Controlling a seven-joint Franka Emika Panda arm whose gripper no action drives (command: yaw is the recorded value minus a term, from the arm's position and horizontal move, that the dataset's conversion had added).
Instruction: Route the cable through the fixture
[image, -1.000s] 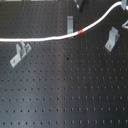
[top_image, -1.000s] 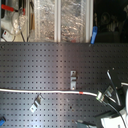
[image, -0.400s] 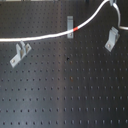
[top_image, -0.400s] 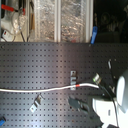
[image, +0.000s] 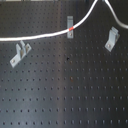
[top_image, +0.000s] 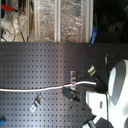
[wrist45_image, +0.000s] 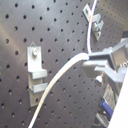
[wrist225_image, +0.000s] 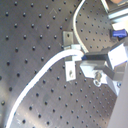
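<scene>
Since the cable (image: 45, 36) is light and limp, the gripper (wrist45_image: 95, 64), pinching it between the middle and right clips, seems well placed to the right of the red band (image: 71, 30).

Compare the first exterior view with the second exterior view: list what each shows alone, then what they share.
Only the first exterior view shows all three metal clips unobstructed, with no arm in frame. Only the second exterior view shows the white robot arm and the cluttered shelving behind the board. Both show the white cable, its red band at the middle clip, and the black pegboard.
</scene>
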